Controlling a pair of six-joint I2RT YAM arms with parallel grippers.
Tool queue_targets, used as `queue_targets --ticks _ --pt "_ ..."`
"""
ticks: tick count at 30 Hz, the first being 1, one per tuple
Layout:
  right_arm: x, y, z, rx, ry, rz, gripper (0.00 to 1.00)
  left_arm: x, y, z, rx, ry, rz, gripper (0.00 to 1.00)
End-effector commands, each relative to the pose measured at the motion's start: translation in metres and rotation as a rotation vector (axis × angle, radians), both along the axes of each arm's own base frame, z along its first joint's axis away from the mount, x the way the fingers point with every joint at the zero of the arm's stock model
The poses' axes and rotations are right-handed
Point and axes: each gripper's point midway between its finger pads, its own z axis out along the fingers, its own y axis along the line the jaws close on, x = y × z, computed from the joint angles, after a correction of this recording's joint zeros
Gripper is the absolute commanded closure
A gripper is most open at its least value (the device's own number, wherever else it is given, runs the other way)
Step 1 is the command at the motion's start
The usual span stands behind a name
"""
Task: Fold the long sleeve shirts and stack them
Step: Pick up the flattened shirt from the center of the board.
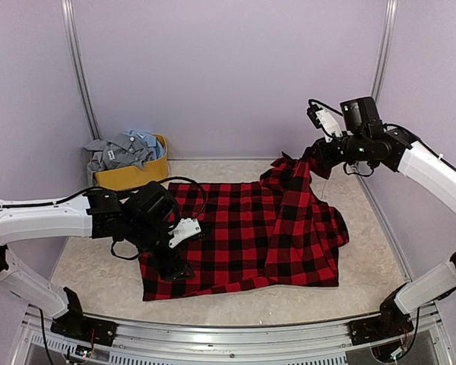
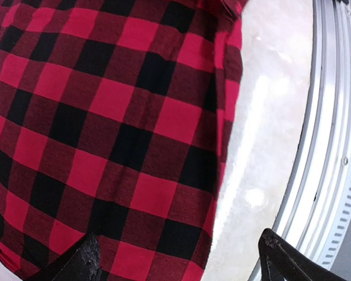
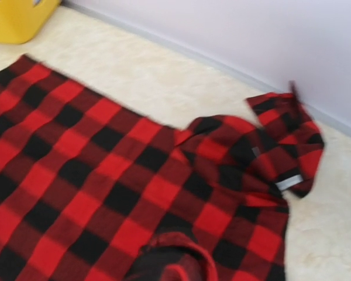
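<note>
Here, shows a tabletop from above, with a red-and-black flannel [image 1: 243, 236] spread mostly flat across the middle of the table [image 1: 83, 266], running from about 8 o'clock to 4 o'clock.

Puts the right gripper [image 1: 310, 156] at 2 o'clock, raised, with one far corner of the flannel tented up to it. Appears pinched on that cloth, though the right wrist view hides the fingers behind a bunched fold. (Shows only a doubled-over part with a small white label [image 3: 289, 182] lying plainly there, toward the wall.)

Puts the left gripper [image 1: 176, 265] at 8 o'clock, low over the flannel's near-left edge. In the left wrist view, shows both fingertips [image 2: 88, 260] spread wide, with checked cloth and bare table between them and nothing gripped.

Sets a yellow tub [image 1: 133, 179] at 10 o'clock by the back wall, heaped with grey and pale blue shirts [image 1: 125, 148].

Reads as an early fold of the first shirt, with no stack begun. Calls next for carrying the lifted side across toward 9 o'clock and laying it flat, with the left gripper pinning or pinching the near hem so the body does not drag. Needs a slow sweep, since soft cloth likely bunches.
</note>
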Motion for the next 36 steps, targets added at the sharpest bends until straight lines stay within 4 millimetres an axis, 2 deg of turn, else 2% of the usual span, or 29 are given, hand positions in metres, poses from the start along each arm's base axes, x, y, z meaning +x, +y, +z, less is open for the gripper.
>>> queue_targets --ticks 1,9,12,15,20,25,31,36 --pt "0.025 -0.017 0.006 -0.023 -0.005 -0.078 1.00 -0.011 0.004 -0.019 0.070 -0.006 -0.047 0.11" --pt "0.051 -0.025 -0.021 -0.033 0.054 -0.104 1.00 -0.008 0.006 -0.046 0.184 -0.010 -0.058 0.18" --pt "0.057 -0.030 -0.030 -0.045 0.070 -0.113 1.00 -0.014 0.008 -0.060 0.221 0.033 -0.078 0.24" --pt "0.061 -0.033 -0.033 -0.055 0.076 -0.119 1.00 -0.021 0.006 -0.064 0.215 0.070 -0.108 0.24" --pt "0.063 -0.036 -0.032 -0.056 0.074 -0.118 1.00 -0.019 0.014 -0.077 0.267 0.064 -0.103 0.26" --pt "0.062 -0.037 -0.035 -0.057 0.077 -0.120 1.00 -0.025 0.017 -0.096 0.326 0.103 -0.114 0.35" --pt "0.060 -0.041 -0.038 -0.069 0.078 -0.127 1.00 -0.027 0.017 -0.097 0.314 0.126 -0.128 0.44" --pt "0.057 -0.045 -0.041 -0.075 0.080 -0.132 1.00 -0.033 0.019 -0.108 0.339 0.174 -0.148 0.54"
